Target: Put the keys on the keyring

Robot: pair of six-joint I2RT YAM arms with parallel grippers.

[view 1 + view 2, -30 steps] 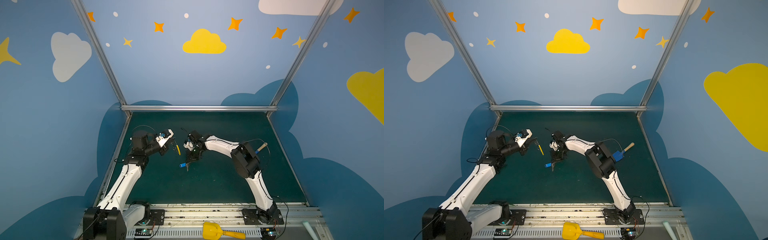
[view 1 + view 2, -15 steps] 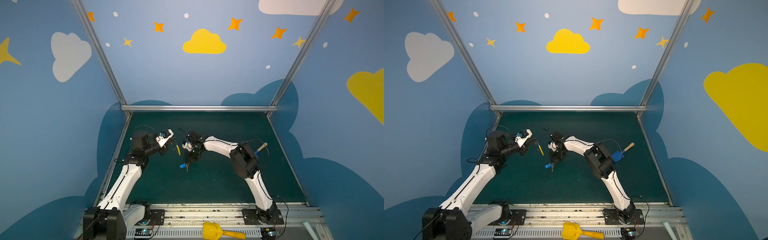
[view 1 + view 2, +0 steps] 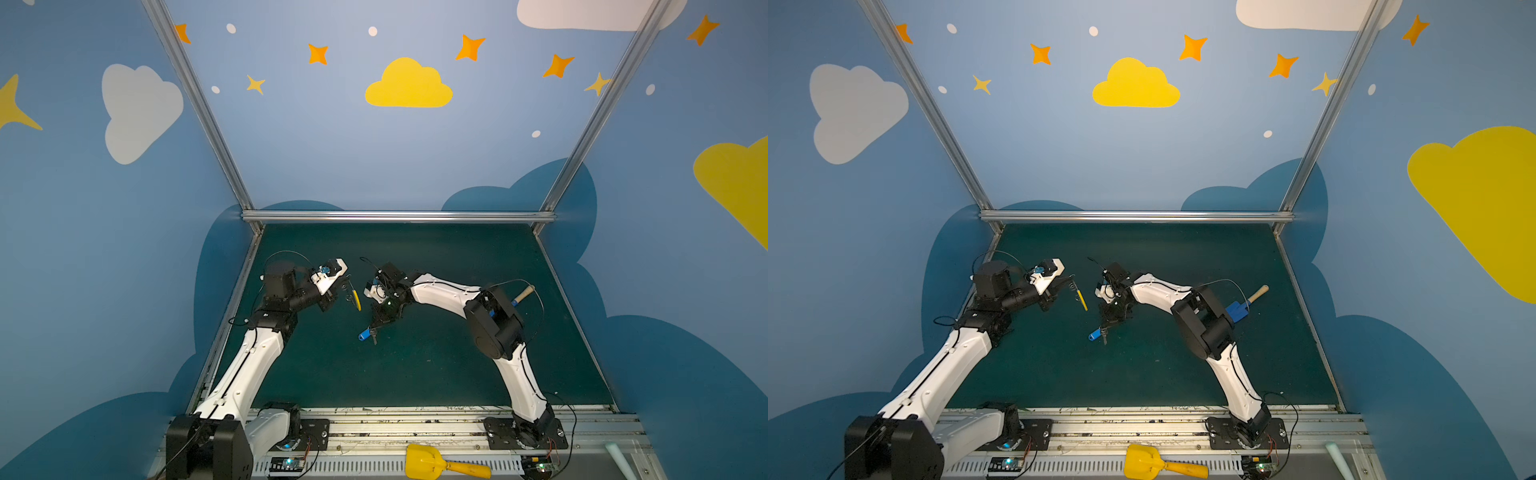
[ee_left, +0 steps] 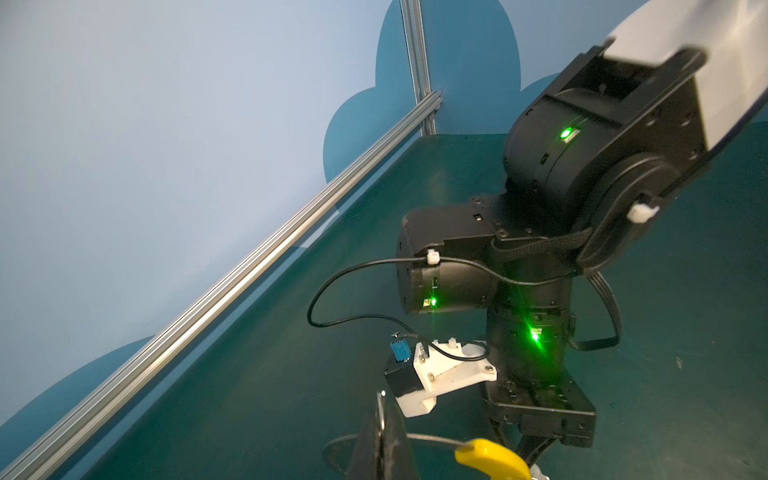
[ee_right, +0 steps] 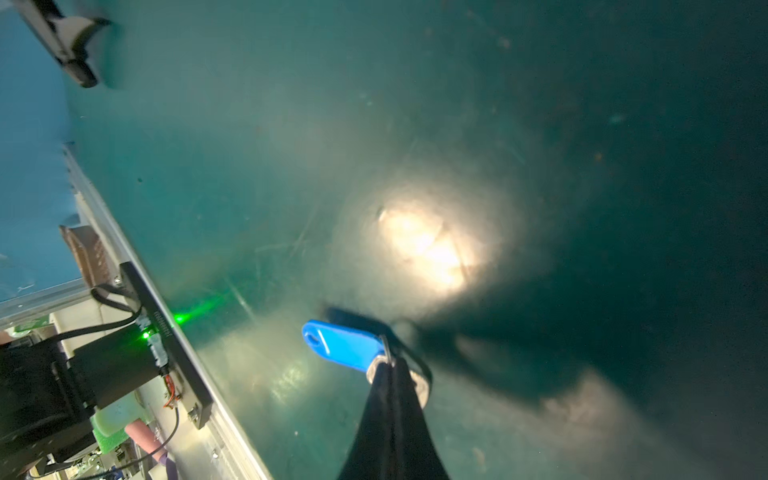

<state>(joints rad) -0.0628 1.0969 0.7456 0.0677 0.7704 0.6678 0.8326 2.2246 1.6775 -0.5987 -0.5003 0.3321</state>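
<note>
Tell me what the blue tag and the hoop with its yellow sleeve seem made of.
The blue tag looks like smooth moulded plastic: even colour, soft shine. The hoop seems metal: thin, grey, dull sheen. Its yellow sleeve could be glossy plastic or rubber.

- The keys (image 5: 343, 345): an oblong blue plastic tag (image 3: 364, 334) with a slot at its free end, joined by a tiny ring to a small silver key (mostly hidden in the right wrist view). The right gripper (image 5: 388, 368) pinches them at the ring end with its fingers closed. The tag sticks out sideways, low over the green mat (image 3: 415, 365).
- The keyring (image 3: 355, 299): a thin grey metal hoop with a yellow sleeve over one arc. The closed left gripper (image 4: 380, 399) holds it on edge in the air. In both top views it sits up and left of the keys, apart from them.
</note>
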